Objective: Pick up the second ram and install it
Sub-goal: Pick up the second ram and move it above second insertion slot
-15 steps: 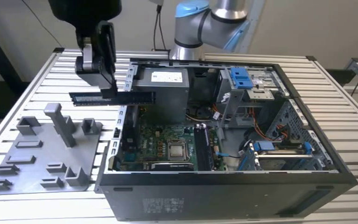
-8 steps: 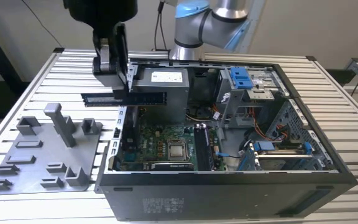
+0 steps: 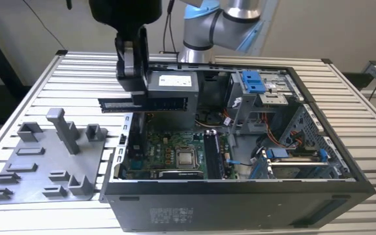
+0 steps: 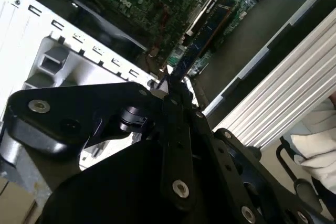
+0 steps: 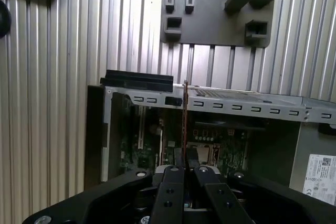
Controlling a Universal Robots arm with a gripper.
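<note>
Black two-fingered gripper (image 3: 134, 96) is clamped on the second ram (image 3: 168, 104), a long flat dark memory stick, held level over the rim of the open black computer case (image 3: 240, 200). If it tilts in that pinch, I reckon it could clip the rim or go in crooked.

A slatted metal table (image 3: 37, 93) is seen carrying an open computer case (image 3: 240, 205), laid on its side near the front edge. Inside, a green motherboard (image 3: 168, 147) with a square processor (image 3: 187, 157) is exposed; a grey power supply (image 3: 172, 83) and a blue bracket (image 3: 256, 82) are set behind it. A grey fixture plate (image 3: 44, 161) with an upright post (image 3: 64, 129) is laid just beside the case, toward the table's edge on the exterior view's left.
</note>
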